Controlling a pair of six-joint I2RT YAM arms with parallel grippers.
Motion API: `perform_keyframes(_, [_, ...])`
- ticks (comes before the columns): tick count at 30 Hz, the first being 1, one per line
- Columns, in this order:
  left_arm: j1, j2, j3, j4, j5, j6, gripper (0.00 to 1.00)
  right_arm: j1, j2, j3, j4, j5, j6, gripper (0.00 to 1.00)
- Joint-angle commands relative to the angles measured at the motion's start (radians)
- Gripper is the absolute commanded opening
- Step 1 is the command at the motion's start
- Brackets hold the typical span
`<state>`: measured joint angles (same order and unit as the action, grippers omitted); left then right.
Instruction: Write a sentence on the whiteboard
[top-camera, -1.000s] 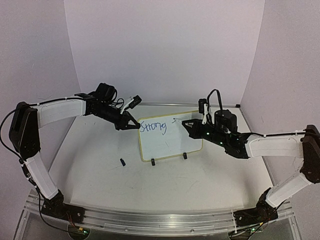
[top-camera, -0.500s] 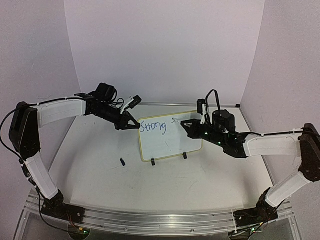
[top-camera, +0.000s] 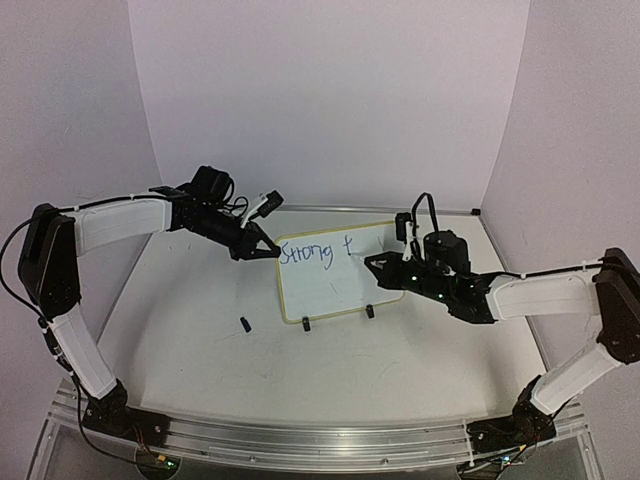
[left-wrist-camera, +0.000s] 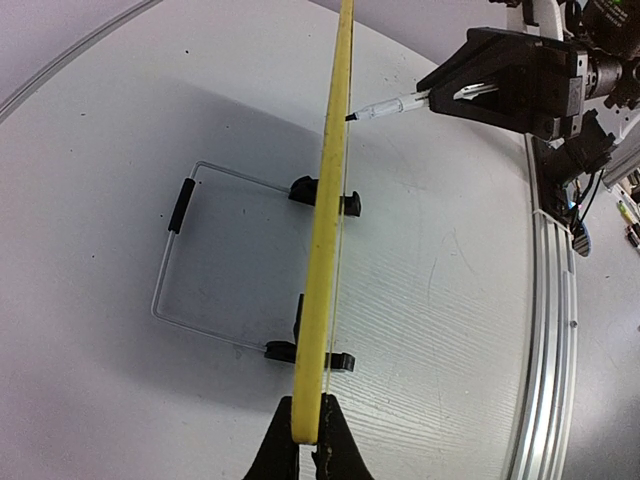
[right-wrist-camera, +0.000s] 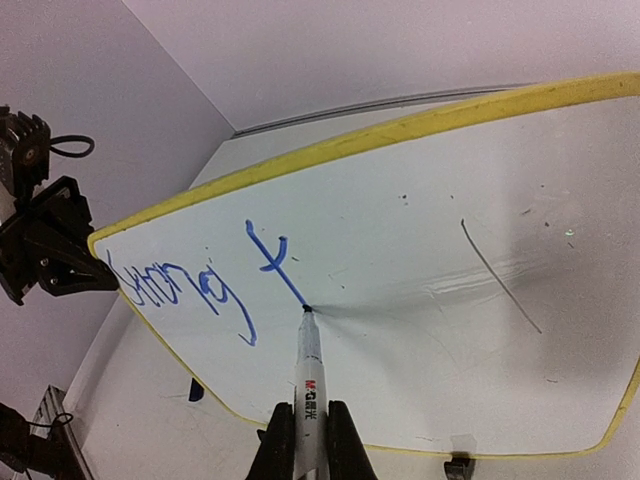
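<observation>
The whiteboard (top-camera: 345, 285) stands propped on two black clip feet, white with a thin yellow frame. Blue writing "Strong" and a "t" (top-camera: 347, 245) is on it. My left gripper (top-camera: 268, 251) is shut on the board's left edge; in the left wrist view the jaws (left-wrist-camera: 308, 440) pinch the yellow frame (left-wrist-camera: 325, 250) seen edge-on. My right gripper (top-camera: 378, 264) is shut on a white marker (right-wrist-camera: 308, 375), whose tip touches the whiteboard (right-wrist-camera: 420, 300) at the lower end of the "t" stroke (right-wrist-camera: 272, 258).
A small dark blue marker cap (top-camera: 244, 324) lies on the table left of the board, also in the right wrist view (right-wrist-camera: 196, 390). A wire stand (left-wrist-camera: 200, 260) props the board from behind. Purple walls enclose the table; a metal rail (top-camera: 300, 440) runs along the near edge.
My right gripper moved down and slightly left with the marker, drawing the blue "t" after "Strong". The left arm and the board have not moved.
</observation>
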<state>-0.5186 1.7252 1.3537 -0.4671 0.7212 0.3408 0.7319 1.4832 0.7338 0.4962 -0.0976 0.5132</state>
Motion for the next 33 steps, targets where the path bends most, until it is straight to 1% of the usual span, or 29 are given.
perform_keyframes(1, [-0.011,0.011,0.009,-0.065,-0.077,0.040,0.00,0.000,-0.060,0.004,-0.020,0.043,-0.015,0.00])
perform_keyframes(10, [-0.014,0.010,0.009,-0.064,-0.077,0.040,0.00,0.000,-0.114,0.045,-0.033,0.001,-0.042,0.00])
perform_keyframes(26, [-0.017,0.010,0.009,-0.066,-0.079,0.041,0.00,0.000,-0.045,0.107,-0.006,0.066,-0.063,0.00])
perform_keyframes(33, [-0.017,0.007,0.009,-0.065,-0.085,0.043,0.00,0.000,-0.021,0.102,-0.007,0.079,-0.053,0.00])
